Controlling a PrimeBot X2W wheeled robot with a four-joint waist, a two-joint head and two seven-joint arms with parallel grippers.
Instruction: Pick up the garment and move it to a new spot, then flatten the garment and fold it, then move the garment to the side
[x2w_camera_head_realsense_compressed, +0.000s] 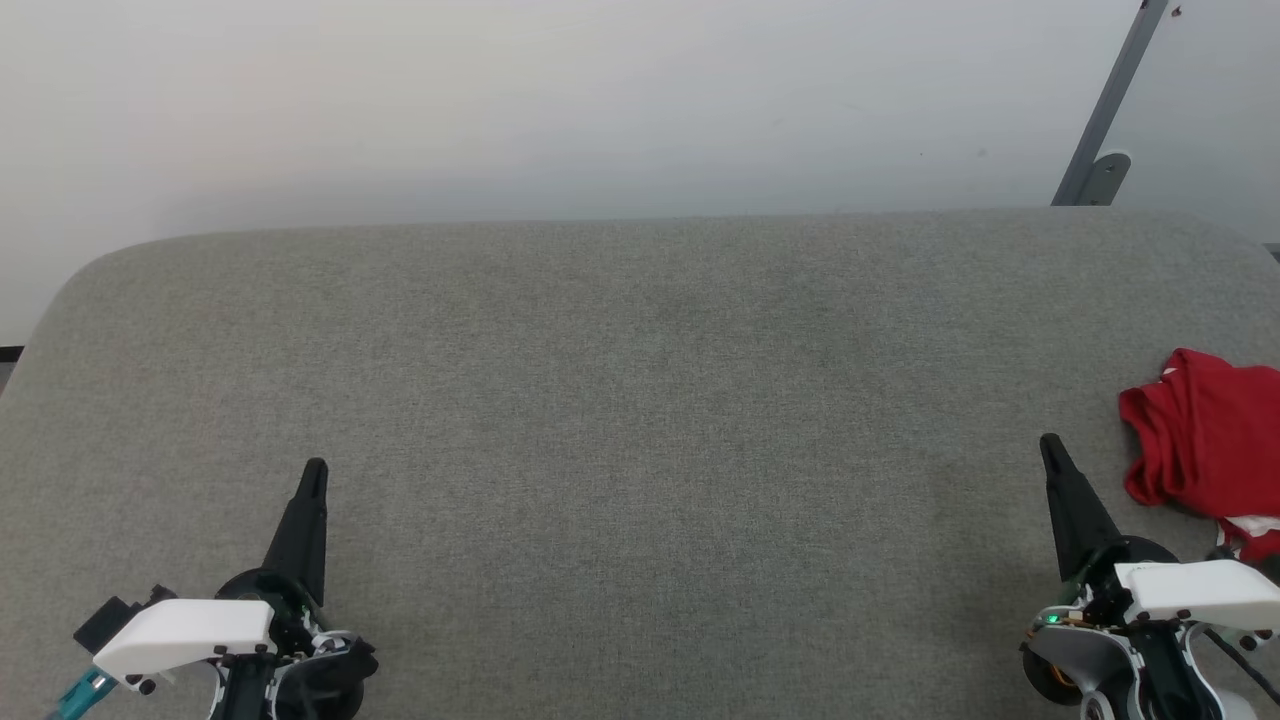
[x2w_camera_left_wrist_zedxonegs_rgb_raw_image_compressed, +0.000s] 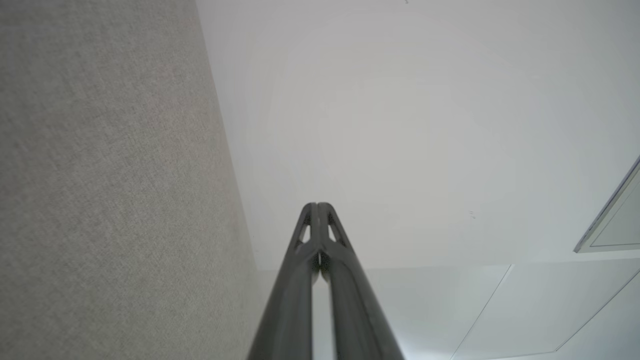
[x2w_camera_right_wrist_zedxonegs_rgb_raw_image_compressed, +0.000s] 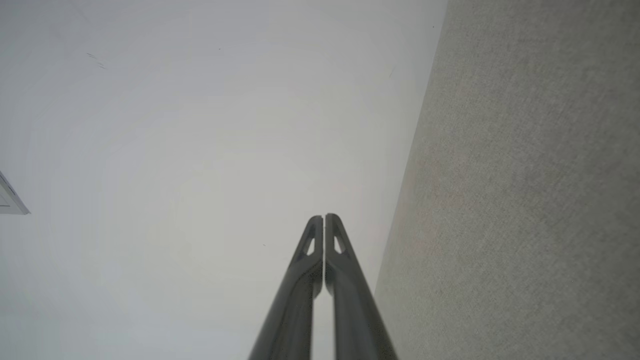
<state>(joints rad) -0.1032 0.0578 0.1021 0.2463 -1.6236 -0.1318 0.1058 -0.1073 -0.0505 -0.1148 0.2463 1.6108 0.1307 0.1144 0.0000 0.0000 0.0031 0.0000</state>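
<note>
You see the grey worktop spanning the view. The garment lies bunched at its right edge, just beside the right gripper. That heap fits either awaiting pickup or set aside. The left gripper is parked lower left. Both jaws are pressed together and hold nothing, likely a rest pose.

A grey fabric-covered tabletop with rounded far corners was set against a pale wall. A slanted grey bar was seen behind its far right corner.
</note>
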